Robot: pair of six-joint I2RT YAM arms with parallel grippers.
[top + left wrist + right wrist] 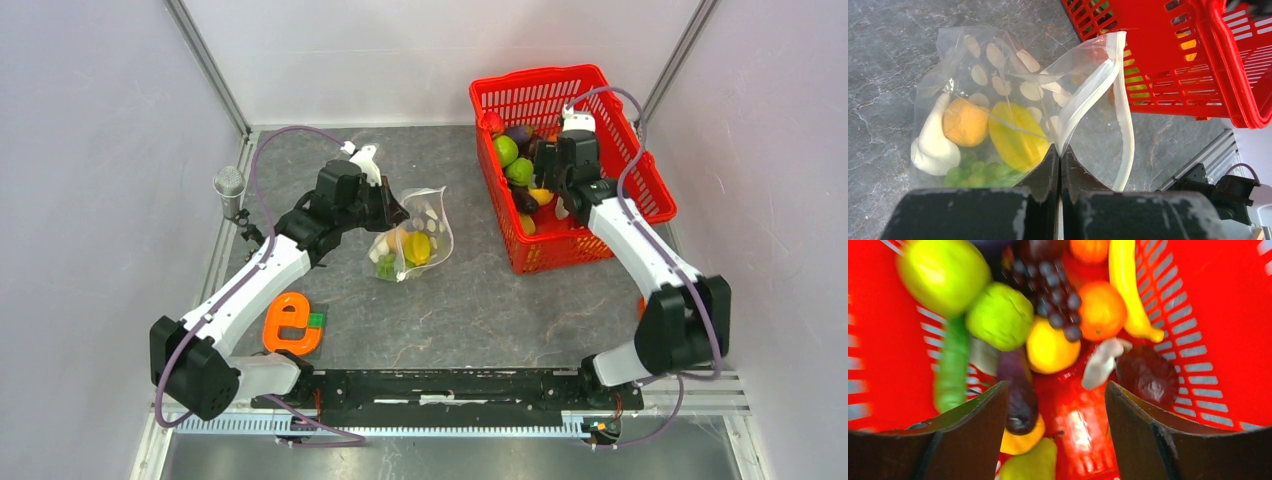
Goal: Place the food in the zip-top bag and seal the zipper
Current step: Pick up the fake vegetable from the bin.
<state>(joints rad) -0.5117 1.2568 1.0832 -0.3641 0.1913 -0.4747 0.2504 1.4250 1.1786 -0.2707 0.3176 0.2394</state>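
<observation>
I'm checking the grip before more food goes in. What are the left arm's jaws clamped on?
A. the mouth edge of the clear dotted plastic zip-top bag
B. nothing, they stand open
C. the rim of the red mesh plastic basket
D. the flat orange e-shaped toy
A: the left wrist view shows the left jaws shut together on the clear dotted plastic zip-top bag, right where its whitish zipper strip runs down to them.

Bright, even overhead light leaves soft shadows, glare streaks the zip-top bag (998, 75), and the food (1048, 347) in the right wrist view is blurred.
</observation>
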